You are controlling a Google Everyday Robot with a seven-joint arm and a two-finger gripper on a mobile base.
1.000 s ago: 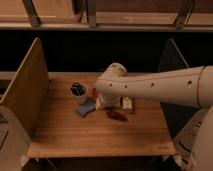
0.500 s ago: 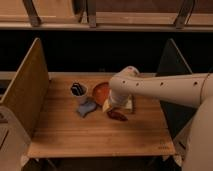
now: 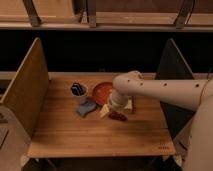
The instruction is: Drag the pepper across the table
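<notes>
Claw [image 3: 116, 108] hangs right over the dark red pepper [image 3: 119, 117] on the wooden table [image 3: 75, 135], grip impossible to tell.

Small dark-red pepper [image 3: 118, 117], elongated, darker than the pale wood beneath. Lying flat on its side on the table [image 3: 75, 135], not upright. Long axis running roughly left to right, right end dipping a little toward the front edge. Placed a little right of the tabletop's middle, well clear of the front edge and of both side walls. Whole outline visible along the front side; back edge lost in shadow. Stem end not distinguishable. Directly in front of the gripper [image 3: 116, 106], which hangs at the end of the pale arm just above and behind the pepper. Contact between the two impossible to judge.
</notes>
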